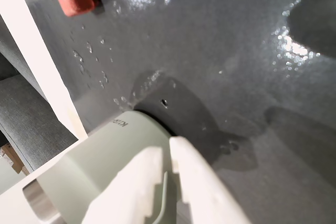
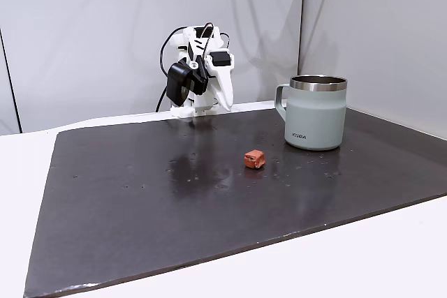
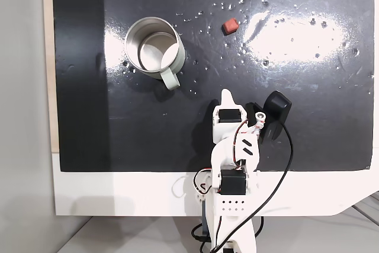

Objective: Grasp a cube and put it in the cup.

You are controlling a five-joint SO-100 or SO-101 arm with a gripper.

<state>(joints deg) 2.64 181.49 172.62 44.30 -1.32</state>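
Fingers of the white two-finger gripper (image 1: 169, 148) nearly together, nothing between them, arm folded back near its base. Small reddish-orange cube (image 2: 254, 159) lying on the dark wet-speckled mat (image 2: 140, 193), apart from the pale grey-green steel-rimmed mug (image 2: 316, 112), which stands upright and looks empty. To grasp well: extend toward the cube, spread the fingers, descend straddling it, close squarely on opposite faces. Avoid clipping the mug handle (image 3: 170, 80).

The white arm (image 2: 199, 75) sits folded up over its base at the back edge of the table. Its gripper (image 1: 167, 148) points down at the table, fingers (image 1: 134, 174) nearly together with only a slim gap, holding nothing.
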